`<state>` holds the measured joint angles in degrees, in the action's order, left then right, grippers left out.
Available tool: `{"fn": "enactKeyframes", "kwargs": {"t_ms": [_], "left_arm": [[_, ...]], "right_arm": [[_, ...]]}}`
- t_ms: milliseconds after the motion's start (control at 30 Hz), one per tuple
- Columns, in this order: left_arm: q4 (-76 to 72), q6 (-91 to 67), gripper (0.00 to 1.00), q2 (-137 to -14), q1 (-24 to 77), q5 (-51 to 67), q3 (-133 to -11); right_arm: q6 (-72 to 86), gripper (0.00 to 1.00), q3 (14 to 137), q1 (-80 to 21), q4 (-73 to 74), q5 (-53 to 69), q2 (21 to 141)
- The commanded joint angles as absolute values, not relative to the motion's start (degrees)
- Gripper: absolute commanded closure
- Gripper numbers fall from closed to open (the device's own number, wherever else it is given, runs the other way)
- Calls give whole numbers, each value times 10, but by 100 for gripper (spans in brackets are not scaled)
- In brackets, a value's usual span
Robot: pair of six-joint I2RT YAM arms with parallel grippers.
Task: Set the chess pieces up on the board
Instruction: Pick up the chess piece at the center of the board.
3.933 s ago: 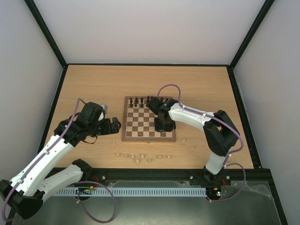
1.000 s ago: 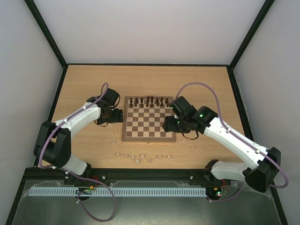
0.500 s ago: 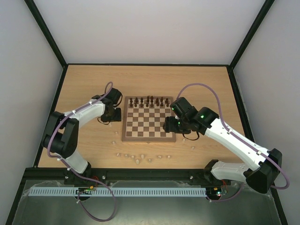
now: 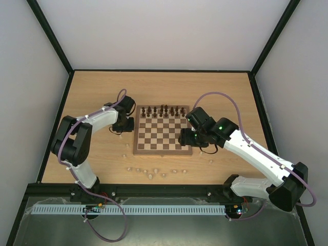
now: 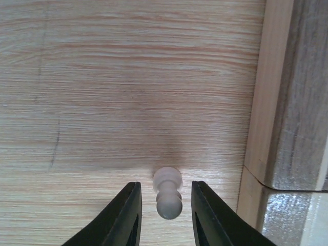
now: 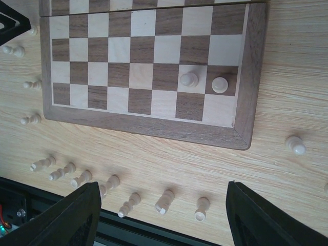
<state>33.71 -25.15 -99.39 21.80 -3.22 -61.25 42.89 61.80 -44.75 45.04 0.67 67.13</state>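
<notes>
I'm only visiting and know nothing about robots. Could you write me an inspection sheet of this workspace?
Surface: light-wood table, one faint scratch.
Job's things: board central; dark pieces along its far edge; two pale pieces standing by its near right corner; other pale pieces scattered on the table.
Clutter: nothing seen.
Grippers: left gripper open, straddling a pale pawn left of the board; right gripper open, empty, above the board's near right corner.
Cables: purple cable looping along each arm.
Surroundings: white walls, black frame.
</notes>
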Motion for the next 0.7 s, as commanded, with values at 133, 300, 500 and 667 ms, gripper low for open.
{"fn": "enactKeyframes", "kwargs": {"t_ms": [133, 300, 500, 667], "left_arm": [[337, -247, 74, -1004, 213, -31, -616], [333, -247, 92, -1006, 213, -28, -609], [354, -249, 98, -989, 213, -34, -615], [425, -254, 98, -892, 215, -23, -634]], "right_arm": [[433, 32, 598, -450, 459, 9, 663], [430, 32, 595, -451, 453, 13, 669], [427, 32, 594, -450, 451, 12, 670], [429, 32, 604, -450, 461, 5, 663]]}}
